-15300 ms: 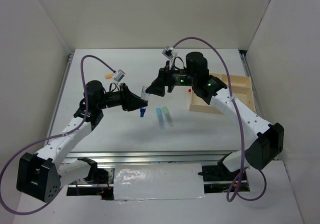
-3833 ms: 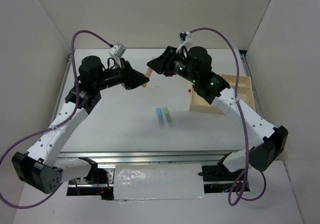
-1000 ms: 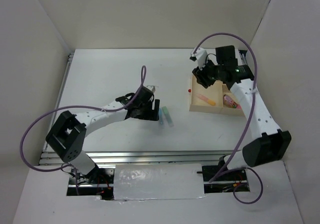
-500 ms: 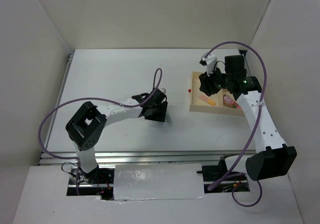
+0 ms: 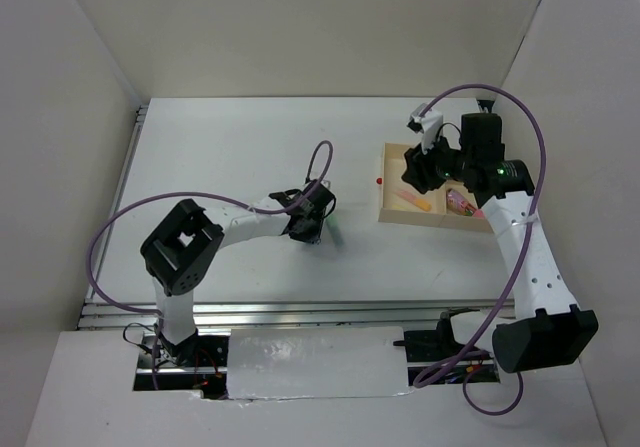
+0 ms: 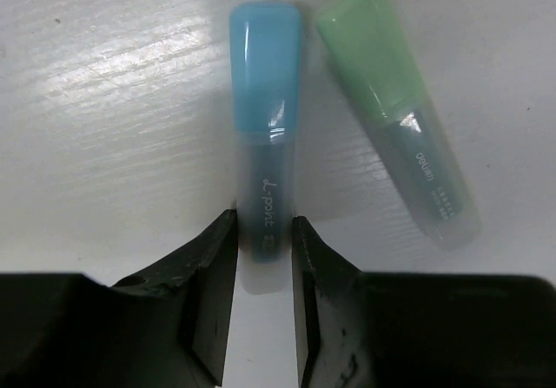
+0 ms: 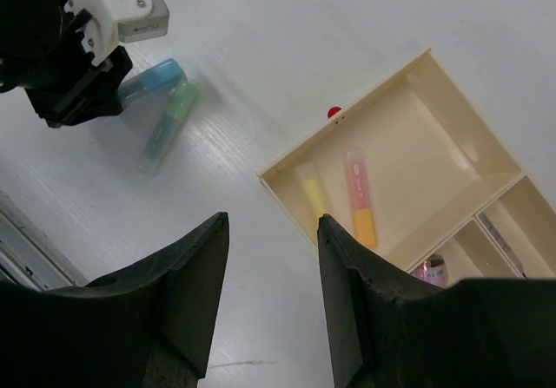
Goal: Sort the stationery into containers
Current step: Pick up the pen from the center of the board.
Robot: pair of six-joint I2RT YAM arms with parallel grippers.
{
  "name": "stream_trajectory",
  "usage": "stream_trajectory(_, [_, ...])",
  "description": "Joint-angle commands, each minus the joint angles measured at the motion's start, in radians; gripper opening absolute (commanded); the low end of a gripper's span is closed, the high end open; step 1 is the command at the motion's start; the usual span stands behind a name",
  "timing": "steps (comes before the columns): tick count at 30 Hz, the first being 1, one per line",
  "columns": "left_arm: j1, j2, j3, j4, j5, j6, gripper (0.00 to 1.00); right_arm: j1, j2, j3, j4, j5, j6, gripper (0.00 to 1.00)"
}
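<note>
my left fingers (image 6: 213,271): clamping the light blue marker (image 6: 265,128) by its barrel
likely feel: light, stiff, slick
my right fingers (image 7: 195,271): open, empty

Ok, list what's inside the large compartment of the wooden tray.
Two things show in the large compartment: a yellow stick and an orange stick, lying side by side, not touching. Its near corner is hidden by the right gripper.
</note>
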Motion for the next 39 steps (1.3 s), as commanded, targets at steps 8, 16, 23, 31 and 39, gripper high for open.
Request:
stream_trajectory(8, [0.214, -0.256, -0.09, 0.07, 0.425, 0.228, 0.0, 0.178, -0.131, -0.069, 0.011, -0.019, -0.271, 0.53])
stream_trajectory(16, [0.27, -0.325, -0.029, 0.044, 1.073, 0.162, 0.0, 0.562, -0.248, -0.15, 0.045, -0.021, -0.518, 0.53])
stream_trajectory(23, [0.236, -0.396, -0.07, 0.067, 1.189, 0.138, 0.0, 0.854, -0.15, -0.19, 0.027, 0.145, -0.754, 0.54])
stream_trajectory(31, [0.227, -0.47, -0.099, 0.017, 1.228, 0.167, 0.01, 0.901, -0.053, -0.216, 0.044, 0.191, -0.86, 0.54])
stream_trajectory(39, [0.228, -0.493, -0.139, 0.023, 1.236, 0.151, 0.0, 0.866, -0.05, -0.16, 0.018, 0.173, -0.875, 0.54])
